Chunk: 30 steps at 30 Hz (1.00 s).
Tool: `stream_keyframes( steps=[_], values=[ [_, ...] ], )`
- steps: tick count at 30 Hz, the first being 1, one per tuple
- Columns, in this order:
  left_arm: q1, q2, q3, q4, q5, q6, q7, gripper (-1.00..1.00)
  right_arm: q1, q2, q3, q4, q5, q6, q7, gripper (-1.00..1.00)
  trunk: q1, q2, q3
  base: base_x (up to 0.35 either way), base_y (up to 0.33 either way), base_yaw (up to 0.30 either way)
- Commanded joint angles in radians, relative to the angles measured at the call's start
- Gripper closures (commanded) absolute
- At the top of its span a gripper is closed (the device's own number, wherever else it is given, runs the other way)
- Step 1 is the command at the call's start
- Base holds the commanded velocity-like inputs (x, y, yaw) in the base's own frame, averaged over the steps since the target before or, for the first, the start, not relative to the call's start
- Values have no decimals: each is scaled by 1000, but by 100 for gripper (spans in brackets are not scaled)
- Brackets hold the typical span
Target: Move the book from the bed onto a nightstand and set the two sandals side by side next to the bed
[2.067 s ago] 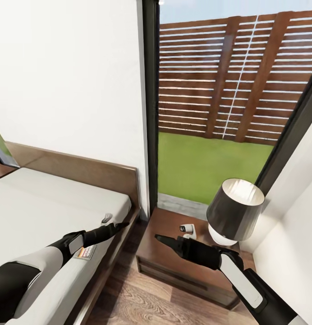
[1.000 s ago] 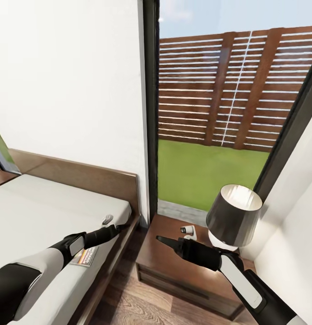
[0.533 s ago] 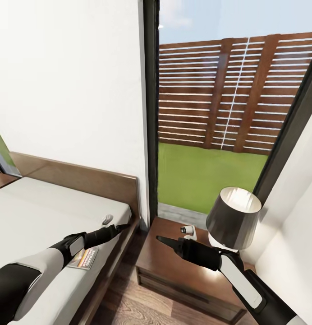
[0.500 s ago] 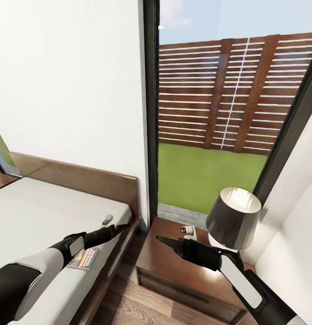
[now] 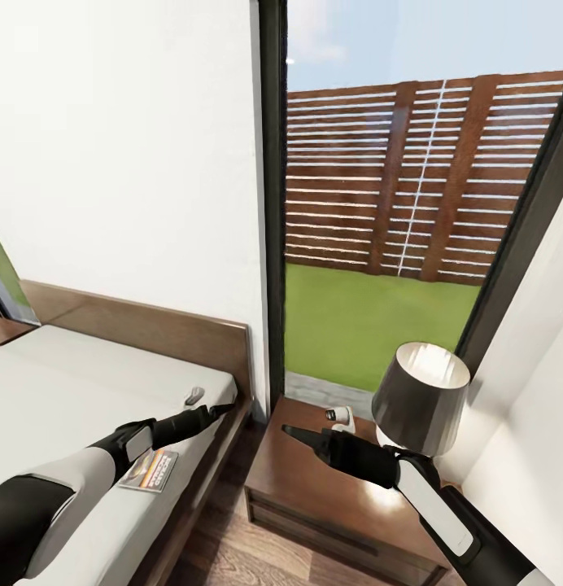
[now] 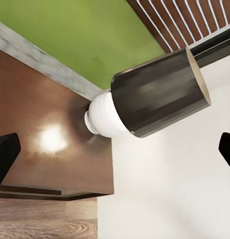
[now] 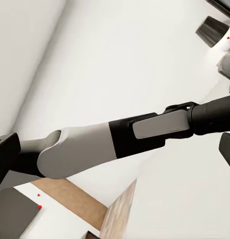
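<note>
Nearest to me, the book (image 5: 149, 470) lies flat on the mattress of the bed (image 5: 62, 382), close to its near edge and partly under my left forearm, so the first job is not done; I see no sandals from here, so I judge both jobs are still ahead.

My left gripper (image 5: 220, 408) stretches forward and low over the bed's corner, its tip at the frame's edge, beyond the book. In the left wrist view the two fingertips (image 6: 4, 154) sit at opposite borders of the picture, so I read that claw as spread wide with nothing in it.

My right gripper (image 5: 291, 430) reaches out level over the nightstand (image 5: 314, 480), pointing towards the bed. In the right wrist view its tips likewise stand far apart and empty, looking across at my left arm.

Further on, the nightstand top carries a small white object (image 5: 340, 416) and a lamp (image 5: 420, 399) with a dark shade. Behind them, the window (image 5: 395, 203) shows lawn and a slatted fence.
</note>
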Motion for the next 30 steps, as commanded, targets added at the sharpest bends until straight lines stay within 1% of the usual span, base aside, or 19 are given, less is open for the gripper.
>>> stream_keyframes(
  steps=[1,5,9,15,30],
  values=[
    [-1,0,-8,0,11,9,-2,-100,-1,-1,2,0,-10,7,-2,-100,0,-2,0,0,0,0],
    [-1,-2,-8,0,11,9,-2,-100,-1,-1,1,0,-10,7,-2,-100,0,-2,6,0,0,0],
    [-1,-13,-8,0,10,9,1,-100,-1,-2,1,0,-10,7,-2,-100,0,-2,13,0,0,0],
    [-1,-21,-8,0,10,9,3,-100,-1,-2,1,0,-10,7,-2,-100,0,-2,23,0,0,0],
    [-1,-24,-7,0,10,9,4,-100,-1,-2,1,0,-10,7,-2,-100,0,-2,47,0,0,0]
  ],
)
